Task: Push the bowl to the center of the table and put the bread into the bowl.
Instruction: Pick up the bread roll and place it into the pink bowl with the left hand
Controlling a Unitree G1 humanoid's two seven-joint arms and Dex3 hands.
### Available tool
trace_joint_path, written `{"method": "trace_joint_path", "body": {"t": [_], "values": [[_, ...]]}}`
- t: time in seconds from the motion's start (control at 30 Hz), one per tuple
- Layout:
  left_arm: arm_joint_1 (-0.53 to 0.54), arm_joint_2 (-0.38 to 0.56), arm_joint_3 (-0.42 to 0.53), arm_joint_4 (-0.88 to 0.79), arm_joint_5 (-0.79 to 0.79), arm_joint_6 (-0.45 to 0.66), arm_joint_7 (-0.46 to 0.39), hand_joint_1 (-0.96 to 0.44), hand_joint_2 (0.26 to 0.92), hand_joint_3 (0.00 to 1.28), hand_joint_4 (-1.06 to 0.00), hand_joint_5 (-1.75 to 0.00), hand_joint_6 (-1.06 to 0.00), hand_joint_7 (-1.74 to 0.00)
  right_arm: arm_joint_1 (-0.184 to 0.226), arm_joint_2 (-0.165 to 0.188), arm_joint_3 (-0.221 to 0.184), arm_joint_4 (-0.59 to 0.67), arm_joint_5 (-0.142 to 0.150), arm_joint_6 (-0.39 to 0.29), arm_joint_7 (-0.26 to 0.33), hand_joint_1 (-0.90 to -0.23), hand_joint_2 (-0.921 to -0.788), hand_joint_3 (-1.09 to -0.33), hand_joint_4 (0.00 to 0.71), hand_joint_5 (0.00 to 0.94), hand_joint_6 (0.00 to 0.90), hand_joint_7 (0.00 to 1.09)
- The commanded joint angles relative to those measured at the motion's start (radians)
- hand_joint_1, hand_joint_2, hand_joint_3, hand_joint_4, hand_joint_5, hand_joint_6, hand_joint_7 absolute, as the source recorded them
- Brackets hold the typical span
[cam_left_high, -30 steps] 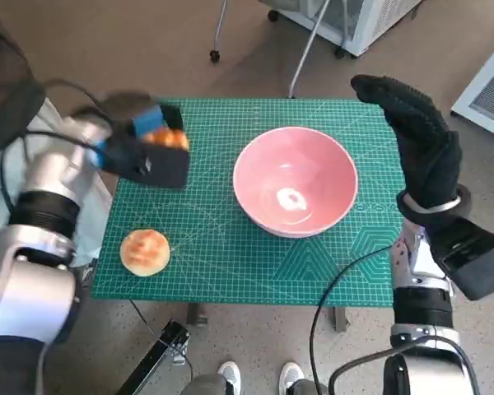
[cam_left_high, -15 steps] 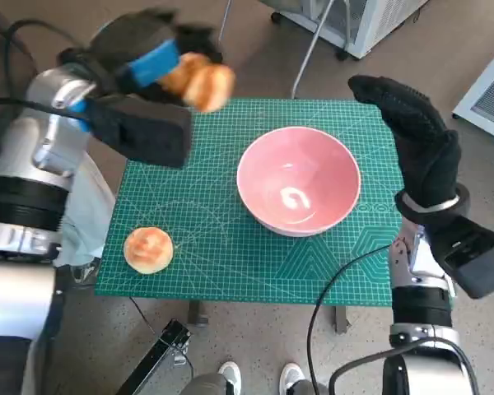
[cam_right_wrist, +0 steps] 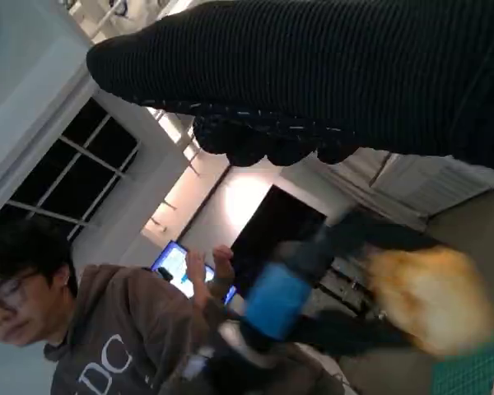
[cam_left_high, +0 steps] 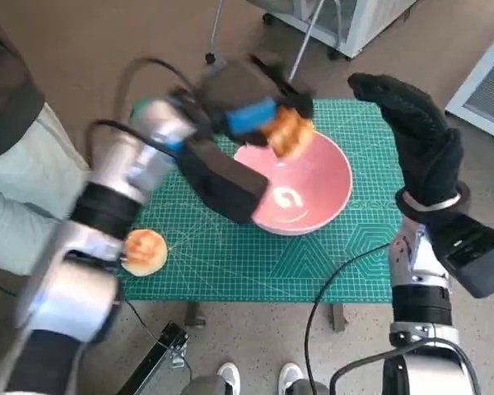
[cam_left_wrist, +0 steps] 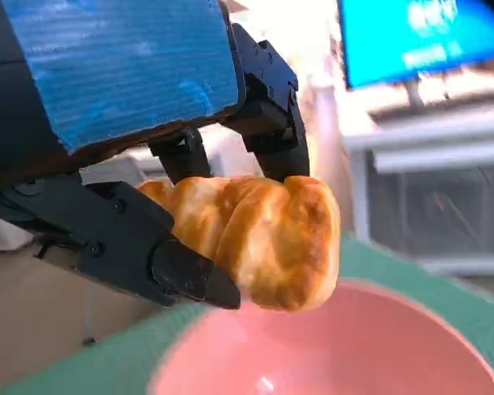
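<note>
Left hand [cam_left_high: 251, 103] grips bread [cam_left_high: 286, 133] (over bowl [cam_left_high: 313, 193]).

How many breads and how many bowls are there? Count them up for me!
Breads: 2, one held by the left hand over the bowl, one round bun lying on the green mat
Bowls: 1, the pink bowl
Total: 3

Pale silver forearms with black cables are seen; blue tape covers the black left robot hand [cam_left_high: 251, 111], a black knitted glove the right robot hand [cam_left_high: 416, 136].
</note>
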Motion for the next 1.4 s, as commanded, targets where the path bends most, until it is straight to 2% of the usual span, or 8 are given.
{"method": "trace_joint_path", "body": {"t": [0.03,0.23,0.4,0.47,0.6,0.7,1.13,1.4], "values": [[-0.054,-0.032,-0.021,0.062,0.027,0.010,0.034,0.00,0.920,0.14,-0.59,-1.24,-0.57,-1.26,0.031,-0.014,-0.001,-0.017,0.003,0.018,0.007,-0.673,-0.921,-0.750,0.219,0.037,-0.001,0.63],[-0.058,-0.087,-0.039,0.142,0.040,0.026,0.048,0.00,0.920,0.13,-0.60,-1.24,-0.56,-1.26,0.052,-0.023,-0.003,-0.051,-0.005,0.026,-0.005,-0.681,-0.921,-0.752,0.218,0.037,-0.001,0.63],[-0.055,-0.122,-0.015,0.189,-0.008,0.084,-0.067,0.00,0.921,0.17,-0.58,-1.29,-0.49,-1.29,0.066,-0.029,-0.004,-0.078,-0.010,0.040,-0.019,-0.682,-0.921,-0.755,0.216,0.037,-0.001,0.62],[-0.059,-0.135,-0.008,0.202,-0.027,0.128,-0.150,-0.17,0.921,0.27,-0.41,-1.07,-0.42,-1.43,0.071,-0.031,-0.005,-0.088,-0.013,0.046,-0.026,-0.682,-0.921,-0.756,0.216,0.037,-0.001,0.62],[-0.068,-0.150,-0.011,0.207,-0.040,0.202,-0.271,-0.09,0.853,0.18,-0.13,-0.32,-0.17,-0.81,0.079,-0.036,-0.005,-0.109,-0.022,0.060,-0.042,-0.681,-0.921,-0.758,0.214,0.037,-0.001,0.62],[-0.068,-0.147,-0.010,0.188,-0.040,0.230,-0.307,-0.07,0.847,0.12,-0.09,-0.13,-0.12,-0.66,0.084,-0.036,-0.005,-0.123,-0.031,0.066,-0.056,-0.680,-0.921,-0.759,0.213,0.037,-0.001,0.62],[-0.017,-0.065,0.068,0.086,-0.143,0.175,-0.390,-0.11,0.848,0.07,-0.22,-0.09,-0.10,-0.60,0.081,-0.029,0.008,-0.130,-0.050,0.078,-0.087,-0.679,-0.921,-0.757,0.212,0.039,-0.001,0.62],[0.104,0.089,0.146,-0.185,-0.224,0.166,-0.471,-0.12,0.853,0.06,-0.36,-0.15,-0.25,-0.67,0.074,-0.021,0.017,-0.119,-0.034,0.082,-0.074,-0.681,-0.921,-0.752,0.210,0.039,-0.001,0.62]]}}
